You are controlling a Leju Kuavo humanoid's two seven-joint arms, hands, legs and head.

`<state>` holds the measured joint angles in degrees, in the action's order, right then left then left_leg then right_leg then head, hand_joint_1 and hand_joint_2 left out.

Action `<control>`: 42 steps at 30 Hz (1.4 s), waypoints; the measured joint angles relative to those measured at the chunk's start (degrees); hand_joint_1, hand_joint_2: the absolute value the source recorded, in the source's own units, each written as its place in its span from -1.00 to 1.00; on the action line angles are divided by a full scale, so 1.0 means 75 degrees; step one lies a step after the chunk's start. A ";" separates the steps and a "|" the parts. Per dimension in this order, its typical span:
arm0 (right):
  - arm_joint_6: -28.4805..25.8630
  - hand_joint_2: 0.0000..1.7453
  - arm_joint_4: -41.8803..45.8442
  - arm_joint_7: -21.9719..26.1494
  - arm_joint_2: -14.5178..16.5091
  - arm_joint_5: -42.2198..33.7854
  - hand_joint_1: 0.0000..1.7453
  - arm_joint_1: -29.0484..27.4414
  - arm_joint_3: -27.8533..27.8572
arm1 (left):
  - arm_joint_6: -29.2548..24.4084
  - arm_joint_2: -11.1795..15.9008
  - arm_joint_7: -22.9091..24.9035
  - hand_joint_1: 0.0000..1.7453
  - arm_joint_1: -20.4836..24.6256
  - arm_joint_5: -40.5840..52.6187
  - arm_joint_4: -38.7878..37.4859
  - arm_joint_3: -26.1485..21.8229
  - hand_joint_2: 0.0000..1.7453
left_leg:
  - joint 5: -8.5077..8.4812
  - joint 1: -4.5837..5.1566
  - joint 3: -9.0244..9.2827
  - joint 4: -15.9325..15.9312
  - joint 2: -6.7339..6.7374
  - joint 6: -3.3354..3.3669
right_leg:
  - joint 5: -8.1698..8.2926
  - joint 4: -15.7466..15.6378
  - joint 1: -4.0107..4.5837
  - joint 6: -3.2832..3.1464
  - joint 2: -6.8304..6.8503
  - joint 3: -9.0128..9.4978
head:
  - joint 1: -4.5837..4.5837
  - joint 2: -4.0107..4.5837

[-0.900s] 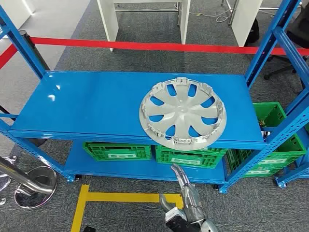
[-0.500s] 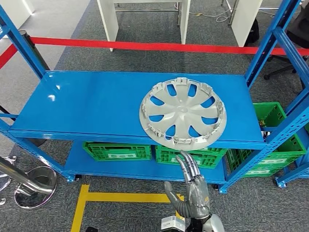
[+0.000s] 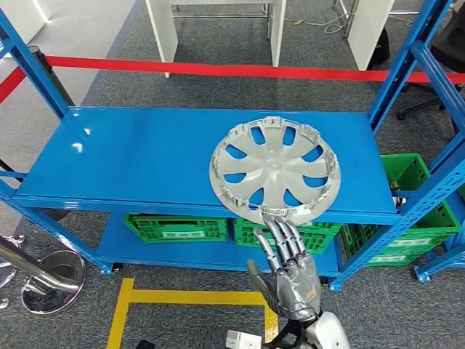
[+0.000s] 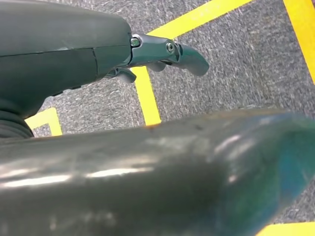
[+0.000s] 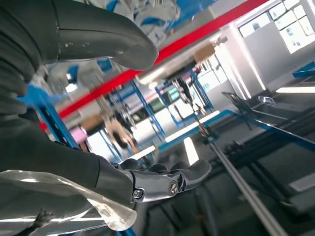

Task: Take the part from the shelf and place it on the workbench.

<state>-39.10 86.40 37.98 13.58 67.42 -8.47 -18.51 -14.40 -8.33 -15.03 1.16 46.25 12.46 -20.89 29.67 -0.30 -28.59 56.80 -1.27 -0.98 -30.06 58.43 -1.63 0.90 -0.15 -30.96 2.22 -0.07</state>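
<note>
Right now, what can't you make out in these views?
- Contact between the right hand and the wheel cover: head view, its fingers overlap the near rim, so touch cannot be told.
- Green crates: head view, the blue shelf hides their contents.
- Left hand: left wrist view, a blurred dark body part covers the lower picture.
- Right wrist view: background blurred.

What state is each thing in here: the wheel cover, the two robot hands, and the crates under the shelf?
Wheel cover: lying flat on the blue shelf, near edge overhanging, not gripped.
Right hand: raised, fingers spread, empty, fingertips just below the cover's rim.
Left hand: hanging over the floor, holding nothing.
Green crates: standing on the lower shelf.
</note>
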 joint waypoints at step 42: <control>-0.0064 1.00 -0.2092 -0.3566 -0.0889 0.2410 -1.00 0.2085 -0.1779 | 0.0419 0.0029 0.0940 -1.00 0.0319 0.0506 0.0000 0.0262 -1.00 | -0.0001 0.0000 -0.0001 0.0003 0.0001 0.0000 | 0.0002 0.0000 0.0000 0.0000 -0.0002 -0.0001 | 0.0001 0.0000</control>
<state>-39.58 70.71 11.23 6.92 85.49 7.16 -31.85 -11.26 -8.11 -7.98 3.55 50.05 12.46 -18.92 29.66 -0.30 -28.60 56.83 -1.26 -0.98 -30.05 58.43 -1.63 0.90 -0.16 -30.97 2.22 -0.07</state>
